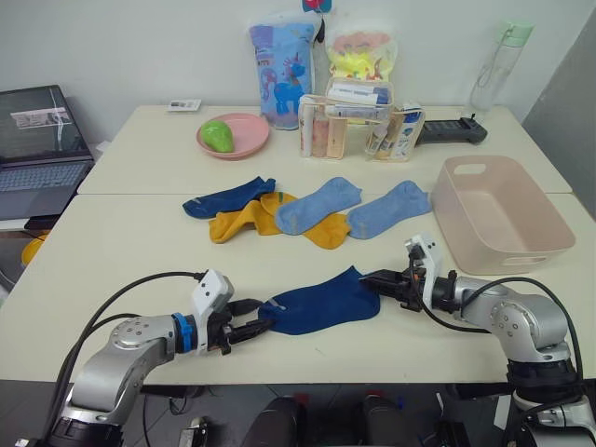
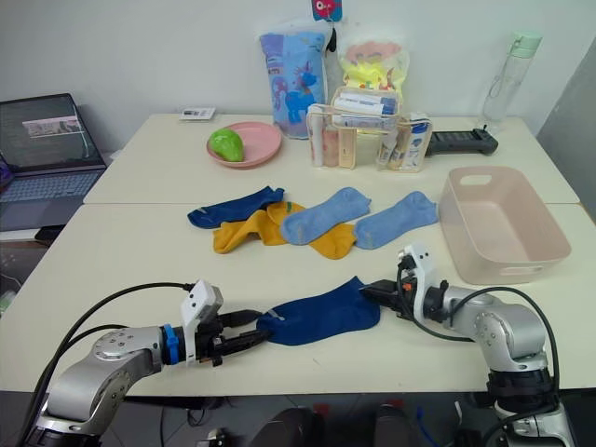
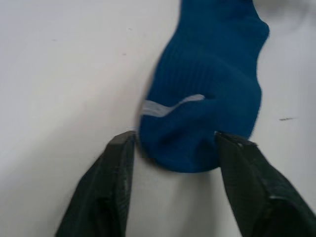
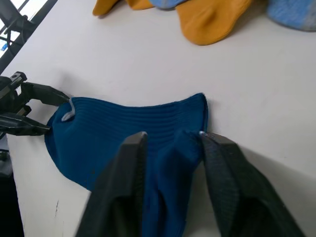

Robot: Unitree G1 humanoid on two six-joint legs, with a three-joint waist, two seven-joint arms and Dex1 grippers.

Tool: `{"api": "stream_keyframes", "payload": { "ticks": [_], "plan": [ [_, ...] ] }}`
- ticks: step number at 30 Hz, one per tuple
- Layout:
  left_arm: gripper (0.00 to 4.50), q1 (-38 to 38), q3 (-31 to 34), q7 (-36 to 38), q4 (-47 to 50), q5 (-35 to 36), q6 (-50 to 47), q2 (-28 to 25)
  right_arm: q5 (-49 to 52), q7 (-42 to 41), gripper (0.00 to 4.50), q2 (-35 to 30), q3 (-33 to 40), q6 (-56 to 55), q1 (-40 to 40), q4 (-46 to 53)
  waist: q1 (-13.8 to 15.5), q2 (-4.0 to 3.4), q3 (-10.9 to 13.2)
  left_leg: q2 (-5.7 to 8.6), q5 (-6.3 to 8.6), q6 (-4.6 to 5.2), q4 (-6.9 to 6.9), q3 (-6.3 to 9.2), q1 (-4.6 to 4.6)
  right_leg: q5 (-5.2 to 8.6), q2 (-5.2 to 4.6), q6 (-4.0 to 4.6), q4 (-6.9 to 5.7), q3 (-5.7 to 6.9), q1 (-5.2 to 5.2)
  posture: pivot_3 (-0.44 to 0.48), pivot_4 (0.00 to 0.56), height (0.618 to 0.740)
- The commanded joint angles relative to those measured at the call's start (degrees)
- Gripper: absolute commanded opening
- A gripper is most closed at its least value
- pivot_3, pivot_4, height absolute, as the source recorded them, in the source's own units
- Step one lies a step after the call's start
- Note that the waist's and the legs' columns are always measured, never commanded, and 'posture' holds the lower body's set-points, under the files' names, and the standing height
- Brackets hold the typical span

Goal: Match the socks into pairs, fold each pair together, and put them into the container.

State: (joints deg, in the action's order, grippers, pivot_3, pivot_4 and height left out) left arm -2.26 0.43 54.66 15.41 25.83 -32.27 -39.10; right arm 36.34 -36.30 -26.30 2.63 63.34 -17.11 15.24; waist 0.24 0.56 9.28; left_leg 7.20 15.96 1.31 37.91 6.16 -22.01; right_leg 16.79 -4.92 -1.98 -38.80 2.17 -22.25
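- Left gripper (image 1: 250, 329): fingers apart, straddling the left end of the navy sock (image 1: 321, 302); the fabric sits between the fingers (image 3: 114, 173) but is not pinched.
- Navy sock: lies flat on the near part of the table (image 1: 121, 242), stretched between the two grippers. Judged light, limp and non-slippery; no stiffness, so it will sag and bunch if lifted by one end. Best taken at both ends, as set up now, for a clean fold.
- Sock pile, farther back at centre: second navy sock (image 1: 228, 197) at left, two yellow socks (image 1: 244, 219) partly overlapped by a light blue sock (image 1: 318, 206), second light blue sock (image 1: 388, 209) at right. All soft knit; overlaps are likely to drag neighbours along, so a free edge or toe is the better pinch point.
- Right gripper (image 1: 379, 279): fingers apart around the right end of the near navy sock; the fabric is bunched between the fingers (image 4: 129, 168), not visibly clamped.
- Container (image 1: 549, 220): pink tub at right, just beyond the right gripper, empty. No pair folded or stowed yet.
- Plate (image 1: 250, 140), far left of centre: holds a green object (image 1: 218, 136). Not part of the task.
- Organiser (image 1: 358, 130), far centre: holds bottles and tubes. Not part of the task.
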Motion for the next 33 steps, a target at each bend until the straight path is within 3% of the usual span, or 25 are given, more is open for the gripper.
{"api": "stream_keyframes", "payload": {
  "ticks": [1,2,5,6,10,18,26,33],
  "plan": [
    [1.37,-0.93,-1.21,1.04,0.91,0.14,-0.53,-0.85,1.29,-1.04,0.45,-1.04,0.55,-0.72,-0.13,1.22,0.0,0.0,0.0,0.0,0.01,0.01,0.0,0.0,0.0,0.0,0.0,0.0,0.0,0.0,0.0,0.0,0.15,0.74],
    [1.05,-0.95,-1.2,1.0,0.87,0.14,-0.42,-0.92,1.51,-1.0,0.06,-1.26,0.73,-0.63,0.13,1.47,0.0,0.0,0.0,0.0,0.02,0.03,0.0,0.0,0.0,0.0,0.0,0.0,0.0,0.0,0.0,0.0,0.15,0.74],
    [0.14,-0.11,-1.12,0.85,0.01,-0.31,0.22,-0.93,3.04,-0.7,0.0,-2.18,2.28,0.43,1.5,3.13,0.03,0.0,0.0,0.0,0.02,0.03,0.0,0.01,-0.01,0.0,0.0,0.0,0.0,0.01,-0.01,0.0,0.15,0.74],
    [0.02,0.47,-1.01,0.88,-0.2,-0.16,0.07,-0.95,3.87,-0.6,0.0,-2.51,3.09,1.02,2.2,3.96,0.1,0.01,0.01,0.0,0.02,0.03,0.0,0.01,-0.01,0.0,0.0,0.0,0.01,0.01,-0.01,0.0,0.15,0.74],
    [0.02,2.57,-1.02,1.32,-0.4,0.1,-0.38,-1.44,7.1,1.5,0.0,-2.89,6.64,3.9,5.1,7.81,0.3,0.01,0.01,0.0,0.03,0.05,0.0,0.02,-0.04,0.0,0.0,0.0,0.02,0.02,-0.02,0.0,0.15,0.74],
    [0.02,11.13,-7.11,6.12,-4.04,-4.35,1.78,-4.81,16.51,11.82,0.0,3.15,15.22,11.27,14.47,19.23,0.81,-0.01,0.03,-0.01,0.04,0.06,-0.04,0.04,-0.05,0.0,0.01,0.0,0.01,0.02,-0.04,0.0,0.15,0.74],
    [0.02,16.39,-11.08,9.82,-10.23,-9.87,7.93,-5.22,17.93,20.33,0.0,8.62,15.8,9.49,19.97,22.42,0.75,-0.02,0.04,-0.01,0.04,0.06,-0.04,0.04,-0.05,0.0,0.02,0.0,-0.01,0.01,-0.07,0.0,0.15,0.74],
    [0.02,16.85,-11.43,11.42,-11.69,-11.63,9.15,-5.64,17.44,21.31,0.0,8.1,14.97,5.9,20.73,21.62,0.55,-0.02,0.04,-0.01,0.04,0.07,-0.04,0.03,-0.04,0.01,0.02,-0.01,-0.01,0.01,-0.06,0.0,0.15,0.74]
  ]
}}
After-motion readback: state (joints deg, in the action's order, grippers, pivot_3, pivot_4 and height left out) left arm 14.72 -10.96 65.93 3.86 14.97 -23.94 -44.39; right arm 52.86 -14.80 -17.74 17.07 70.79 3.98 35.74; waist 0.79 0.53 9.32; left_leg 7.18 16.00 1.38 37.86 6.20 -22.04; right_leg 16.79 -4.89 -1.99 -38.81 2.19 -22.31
